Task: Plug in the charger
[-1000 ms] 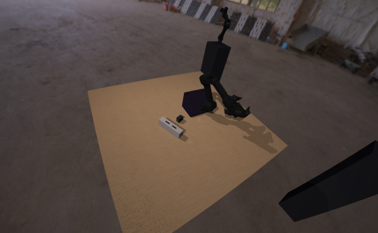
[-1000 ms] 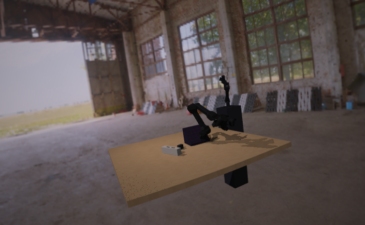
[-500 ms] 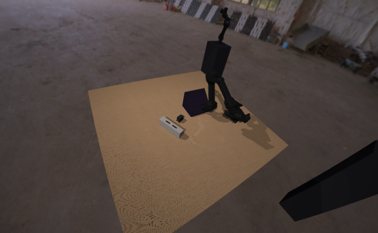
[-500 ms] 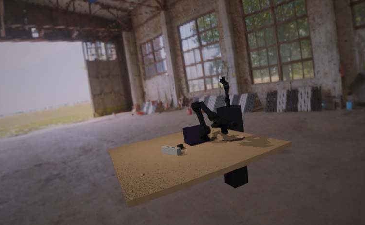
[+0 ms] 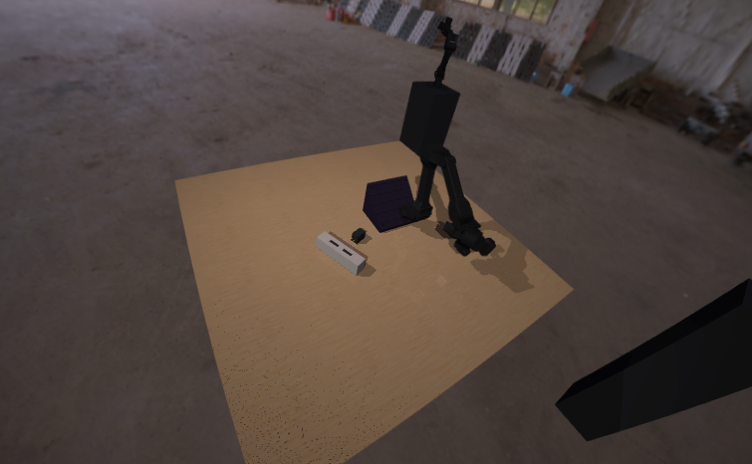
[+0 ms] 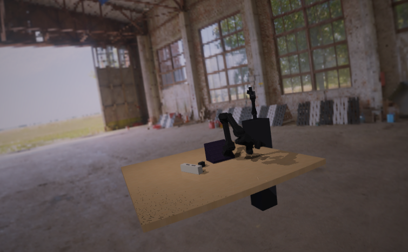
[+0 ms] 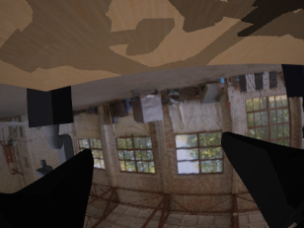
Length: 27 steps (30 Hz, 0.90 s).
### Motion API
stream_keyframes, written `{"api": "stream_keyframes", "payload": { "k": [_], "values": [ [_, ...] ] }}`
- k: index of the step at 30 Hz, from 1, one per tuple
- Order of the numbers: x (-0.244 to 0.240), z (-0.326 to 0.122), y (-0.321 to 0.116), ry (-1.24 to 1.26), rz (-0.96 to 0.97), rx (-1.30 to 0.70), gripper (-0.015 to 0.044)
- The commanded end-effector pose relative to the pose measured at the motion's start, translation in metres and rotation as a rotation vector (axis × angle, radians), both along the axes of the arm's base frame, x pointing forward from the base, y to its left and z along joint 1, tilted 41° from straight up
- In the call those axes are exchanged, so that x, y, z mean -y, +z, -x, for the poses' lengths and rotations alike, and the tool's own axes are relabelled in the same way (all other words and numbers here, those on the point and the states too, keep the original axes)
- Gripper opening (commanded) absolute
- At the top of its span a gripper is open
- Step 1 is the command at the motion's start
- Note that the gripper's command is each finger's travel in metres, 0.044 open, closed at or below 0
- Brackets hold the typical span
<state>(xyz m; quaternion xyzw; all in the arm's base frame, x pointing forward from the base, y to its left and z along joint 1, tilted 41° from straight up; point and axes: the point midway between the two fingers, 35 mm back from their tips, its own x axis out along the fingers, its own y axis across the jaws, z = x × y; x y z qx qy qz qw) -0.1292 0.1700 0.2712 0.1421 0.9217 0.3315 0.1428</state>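
Observation:
The power strip (image 5: 338, 258) (image 6: 190, 169) is a white bar lying on the table, with two dark outlets on its top. The small black charger (image 5: 358, 234) (image 6: 201, 163) lies on the table just beside the strip, on the arm's side. Its prongs are too small to make out clearly. My gripper (image 5: 476, 249) (image 7: 160, 148) is open and empty. It is low over the right part of the table, well away from the charger and strip. Neither charger nor strip shows in the wrist view.
A dark purple slanted block (image 5: 388, 201) (image 6: 214, 151) stands beside the arm's base, behind the charger. A tall black box (image 5: 429, 117) (image 6: 258, 133) stands at the table's back edge. A large black beam (image 5: 684, 362) is at lower right. The wooden table (image 5: 309, 323) (image 6: 180, 193) carries the strip.

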Motion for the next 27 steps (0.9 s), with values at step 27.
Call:
{"api": "stream_keyframes", "payload": {
  "k": [27],
  "values": [
    [-0.065, -0.091, -0.016, -0.367, -0.158, 0.27, 0.044]
  ]
}}
